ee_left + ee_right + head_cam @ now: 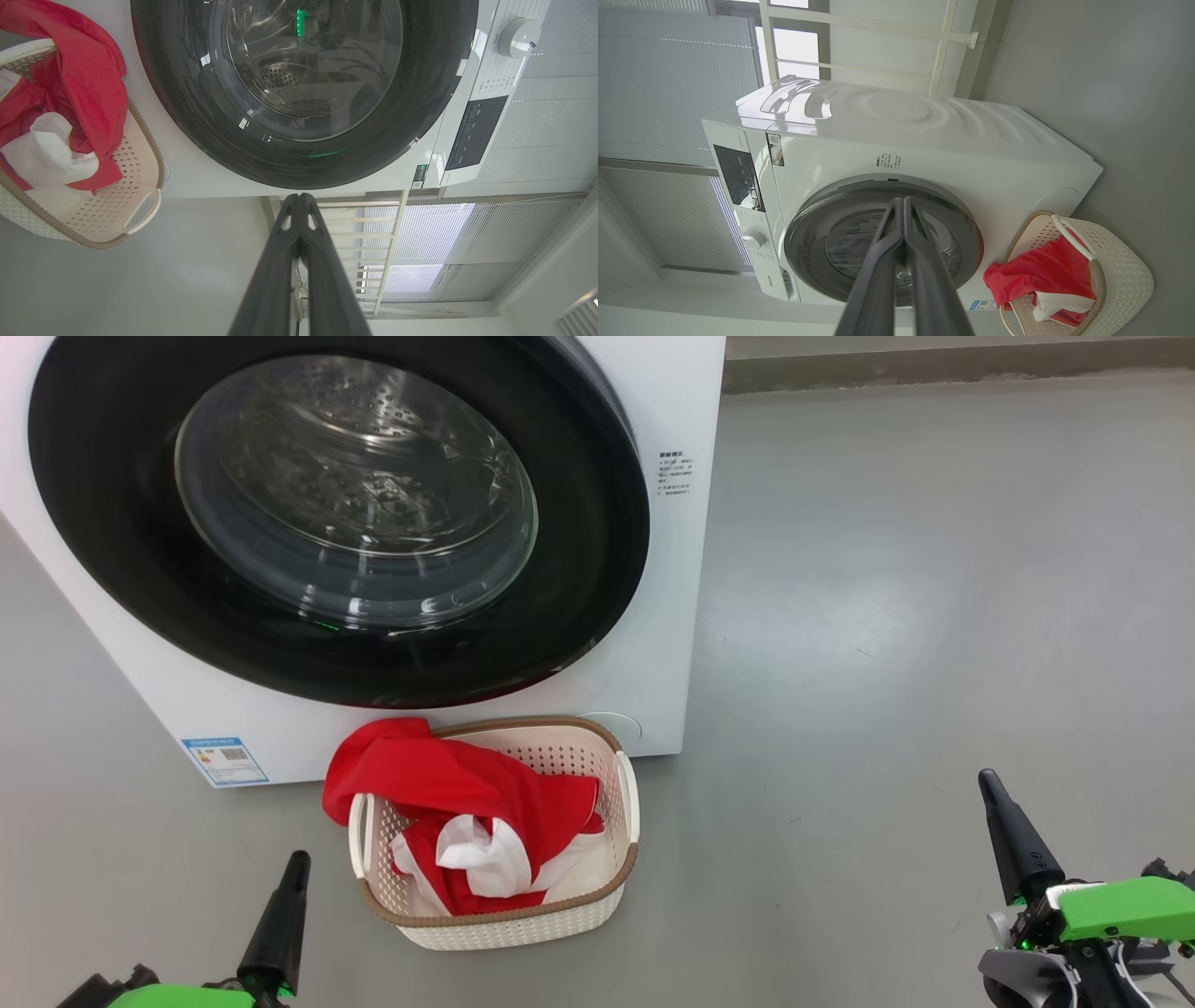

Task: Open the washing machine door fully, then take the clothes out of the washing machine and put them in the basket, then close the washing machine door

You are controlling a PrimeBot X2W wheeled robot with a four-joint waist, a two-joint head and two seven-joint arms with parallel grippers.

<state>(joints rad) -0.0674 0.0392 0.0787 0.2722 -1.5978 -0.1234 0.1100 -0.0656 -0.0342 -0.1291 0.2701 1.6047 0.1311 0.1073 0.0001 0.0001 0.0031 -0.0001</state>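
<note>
Basket (513, 929) is set on floor (934, 616) just in frt of washing machine (672, 392), below door (597, 523) (shut against the front); clothes (448, 784) are piled in basket, draped over its rear-L rim.

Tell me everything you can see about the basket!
The basket is small, cream-white plastic full of little holes, with a brown woven-look rim and a loop handle on each side. It stands upright on the grey floor, right in front of the washing machine. The red and white clothes lie inside it, one red part hanging over the rim.
</note>
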